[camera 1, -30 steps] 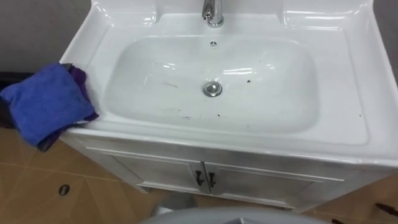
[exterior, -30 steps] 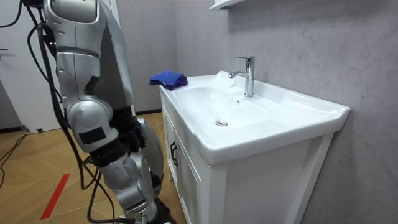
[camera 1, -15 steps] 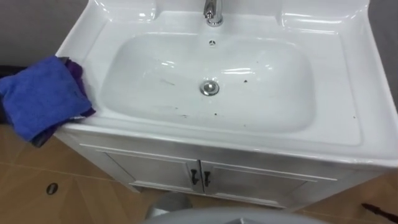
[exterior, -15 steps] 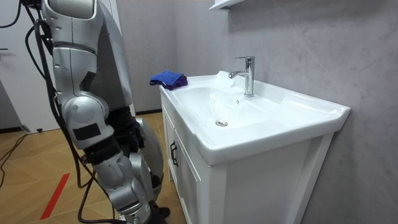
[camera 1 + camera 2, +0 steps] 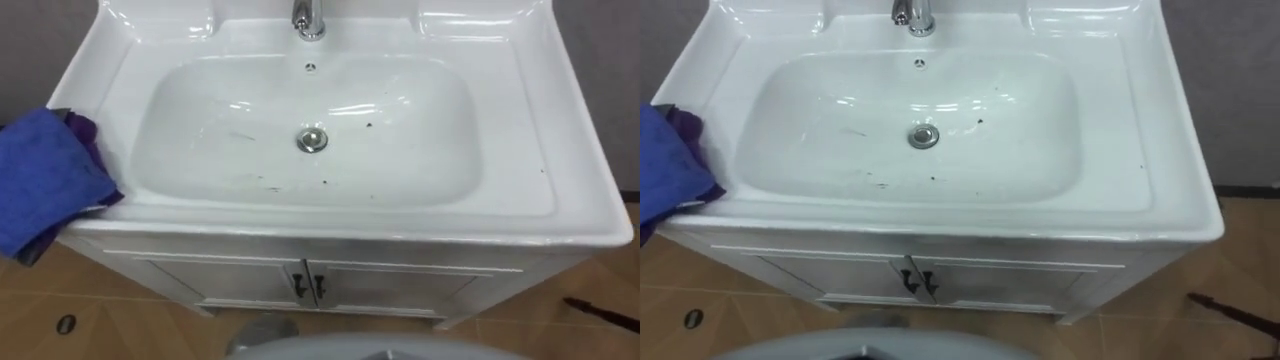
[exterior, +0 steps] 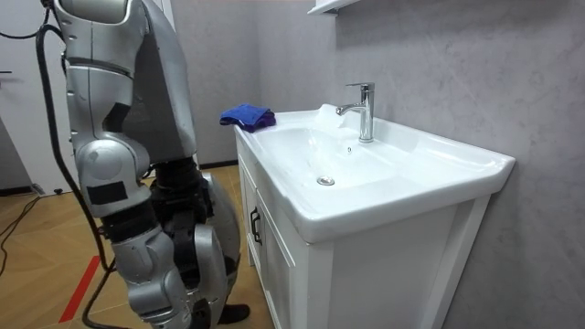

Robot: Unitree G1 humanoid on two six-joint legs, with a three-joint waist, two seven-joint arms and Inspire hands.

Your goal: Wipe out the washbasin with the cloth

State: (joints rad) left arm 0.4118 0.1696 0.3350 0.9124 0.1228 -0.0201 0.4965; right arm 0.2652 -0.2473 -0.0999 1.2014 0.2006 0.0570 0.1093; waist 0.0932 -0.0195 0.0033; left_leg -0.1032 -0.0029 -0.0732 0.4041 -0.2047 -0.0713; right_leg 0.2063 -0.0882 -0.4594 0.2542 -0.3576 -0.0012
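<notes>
The white basin [image 5: 200, 120] lies below me, with its drain [image 5: 312, 140] in the middle and the chrome tap [image 5: 308, 18] at the back. Small dark specks [image 5: 325, 182] and faint streaks mark the bowl near the drain and towards its front. A folded blue cloth [image 5: 45, 190] rests on the basin's front left corner and hangs over the edge; the room view shows this cloth [image 6: 247, 116] on the far end of the basin [image 6: 384, 187]. In the room view I stand in front of the cabinet, a step back from it.
Under the basin is a white cabinet with two doors and dark handles [image 5: 307, 288]. A grey wall stands behind the tap. Wooden floor lies left and right of the cabinet, and a dark thin object [image 5: 600, 315] lies on the floor at the right.
The whole eye view has shifted left, so the camera moved. In the room view my body has moved towards the room view's left. The cloth and basin stay as they were.
</notes>
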